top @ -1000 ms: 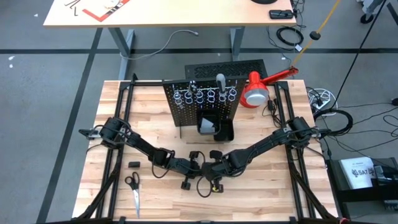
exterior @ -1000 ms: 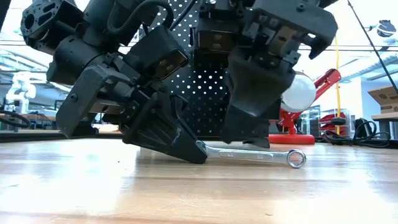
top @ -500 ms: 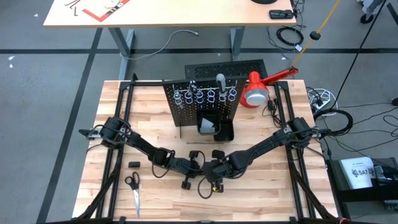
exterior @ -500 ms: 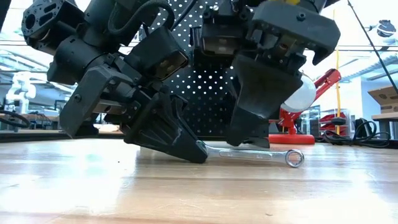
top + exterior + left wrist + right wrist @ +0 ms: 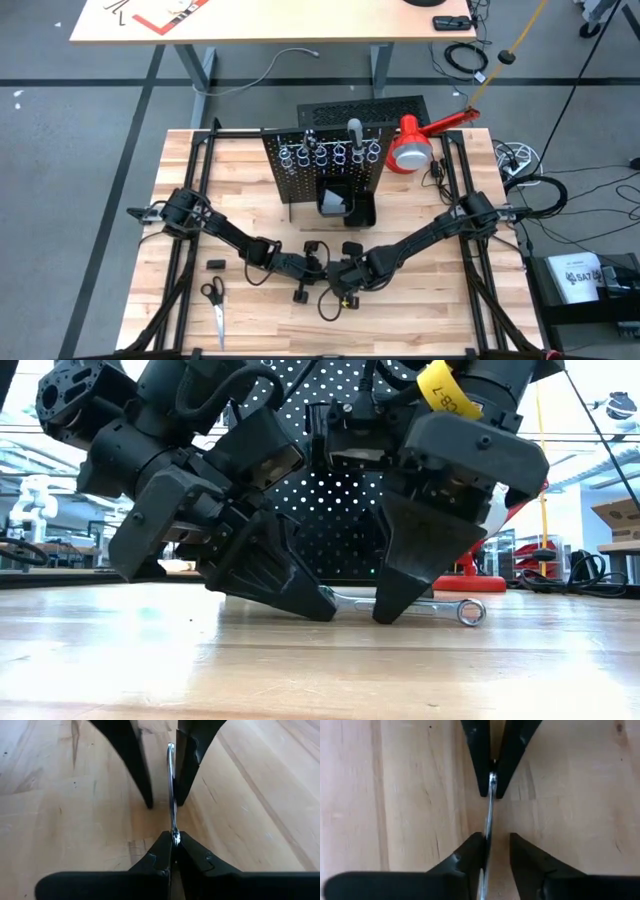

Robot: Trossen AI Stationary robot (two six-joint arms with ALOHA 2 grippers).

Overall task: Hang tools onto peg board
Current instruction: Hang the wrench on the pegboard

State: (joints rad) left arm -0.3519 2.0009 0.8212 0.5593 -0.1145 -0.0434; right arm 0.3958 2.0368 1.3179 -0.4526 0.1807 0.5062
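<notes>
The wooden table carried everything, with both dark arms reaching inward to meet near its front middle. Toward the back stood the peg board, an upright black perforated panel with a row of silver rings along its upper part and a black bin fixed lower down. A red lamp with a white shade sat just beside the board at the table's right rear.

The left gripper was down at the tabletop, its 2 fingers pinched together on 1 end of a thin silver wrench. In the low view that wrench lay nearly flat on the wood, slightly raised at the clamped end, its ring end resting free on the table in front of the peg board.

The right gripper faced the left one from the other side, its 2 fingertips on the table and set a little apart. The wrench shaft passed between them, close against 1 finger and clear of the other, so it had no grip on the tool.

Near the table's front-left edge lay a pair of scissors with black handles, and a small black block sat just behind them, well apart from both grippers.
</notes>
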